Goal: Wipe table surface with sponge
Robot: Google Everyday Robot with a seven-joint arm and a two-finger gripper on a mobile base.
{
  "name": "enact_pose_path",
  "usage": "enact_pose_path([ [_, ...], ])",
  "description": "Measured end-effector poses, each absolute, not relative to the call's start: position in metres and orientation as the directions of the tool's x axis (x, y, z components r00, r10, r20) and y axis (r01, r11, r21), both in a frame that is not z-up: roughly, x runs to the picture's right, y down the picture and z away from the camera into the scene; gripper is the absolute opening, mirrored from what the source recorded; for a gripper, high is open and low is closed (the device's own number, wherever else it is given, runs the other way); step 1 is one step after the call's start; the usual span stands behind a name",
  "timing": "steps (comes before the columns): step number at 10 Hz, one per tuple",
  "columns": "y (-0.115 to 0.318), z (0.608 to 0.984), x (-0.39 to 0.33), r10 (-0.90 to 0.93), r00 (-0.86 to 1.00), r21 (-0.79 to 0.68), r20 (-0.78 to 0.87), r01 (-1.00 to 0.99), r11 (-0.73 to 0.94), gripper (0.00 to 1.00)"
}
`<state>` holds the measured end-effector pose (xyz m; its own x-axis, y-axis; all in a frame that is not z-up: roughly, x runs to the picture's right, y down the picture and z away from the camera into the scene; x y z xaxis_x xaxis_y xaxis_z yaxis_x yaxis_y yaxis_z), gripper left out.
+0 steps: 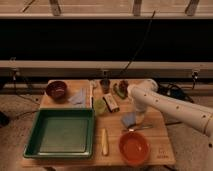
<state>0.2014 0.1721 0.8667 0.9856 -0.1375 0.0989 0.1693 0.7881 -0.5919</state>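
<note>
One pincer [131,116] low over blue-grey sponge [128,120], table [162,142], grip possibly hidden, no legible writing.

Your robot's arm [172,106] is a smooth white tube with a rounded, bulbous elbow and small dark dots along its casing, narrowing toward the claw [131,118] low over the desk [162,145].

The gripper [134,116] is low over the wooden table [160,135], holding the small bluish-gray sponge [128,120] there.
</note>
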Motion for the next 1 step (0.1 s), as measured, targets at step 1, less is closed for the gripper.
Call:
enact_pose_path([
  [1, 0.1724, 0.8663, 0.2073, -0.133, 0.987, -0.596, 0.093, 0.163, 0.787, 0.04],
])
